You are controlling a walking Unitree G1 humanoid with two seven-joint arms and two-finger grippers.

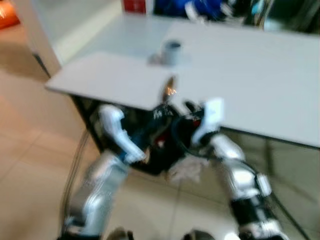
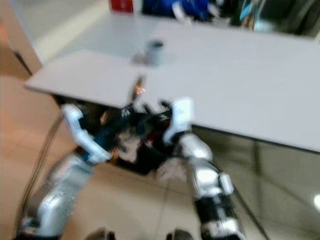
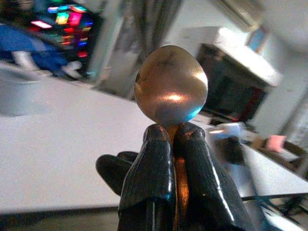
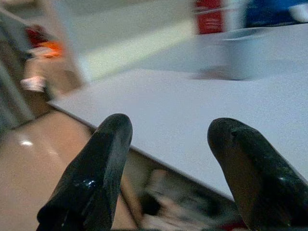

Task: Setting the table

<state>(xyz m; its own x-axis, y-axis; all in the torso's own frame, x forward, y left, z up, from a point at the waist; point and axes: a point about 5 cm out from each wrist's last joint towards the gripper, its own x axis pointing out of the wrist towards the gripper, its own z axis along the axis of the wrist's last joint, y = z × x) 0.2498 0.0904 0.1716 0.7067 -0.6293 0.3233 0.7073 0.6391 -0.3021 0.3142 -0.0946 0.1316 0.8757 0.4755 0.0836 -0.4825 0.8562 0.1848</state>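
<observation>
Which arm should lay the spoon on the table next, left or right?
Left. The left claw is already shut on the spoon, bowl up near the white table edge. The right claw is open and holds nothing, so using it would likely need a handover first.

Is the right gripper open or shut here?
Open. In the right wrist view the right gripper's two black fingers stand well apart, with the table showing between them.
</observation>
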